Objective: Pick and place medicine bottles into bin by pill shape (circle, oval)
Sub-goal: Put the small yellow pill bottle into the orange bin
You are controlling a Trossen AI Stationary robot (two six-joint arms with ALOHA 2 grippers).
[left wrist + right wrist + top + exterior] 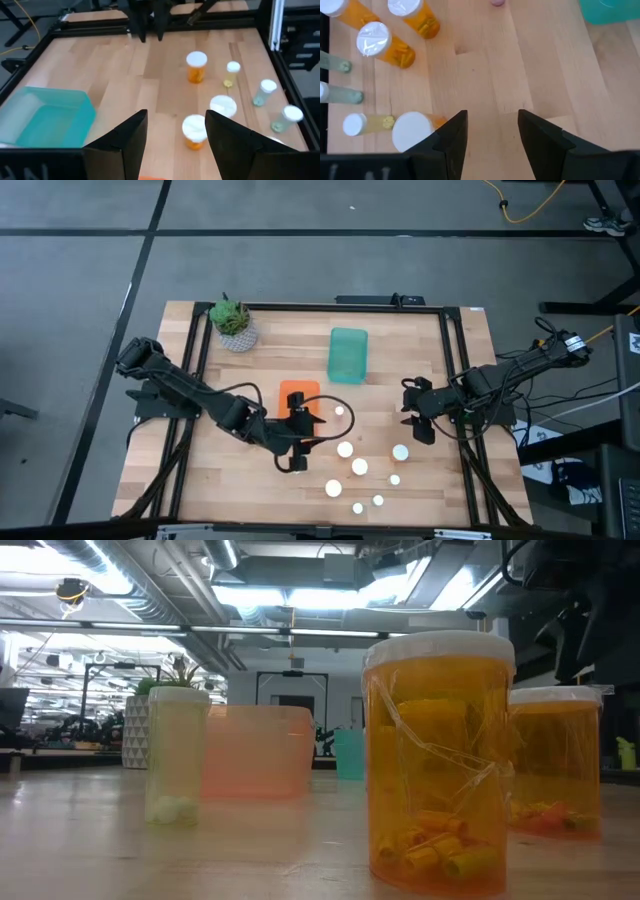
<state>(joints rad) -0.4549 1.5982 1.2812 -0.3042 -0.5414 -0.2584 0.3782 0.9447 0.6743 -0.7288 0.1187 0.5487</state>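
1. The left gripper (pixel 300 442) hangs over the middle of the wooden table (pixel 200 470), just in front of the orange bin (pixel 297 394). Its fingers (pixel 127 137) stand spread apart and hold nothing.
2. The right gripper (pixel 415 418) is on the right side of the table, near the frame. Its fingers (pixel 451 135) are also apart, with only bare wood between them.
3. The medicine bottles (pixel 359 467) stand in a loose group on the front part of the table, between the two grippers. From above they show as round white tops, some wide and some narrow.
4. From the low view, a wide orange bottle (pixel 438 760) with yellow pills stands closest, and a narrow clear bottle (pixel 177 755) stands to its left.
5. The teal bin (pixel 348 355) lies behind the bottles, beside the orange bin.
6. A small potted plant (pixel 233 323) stands at the far left corner.
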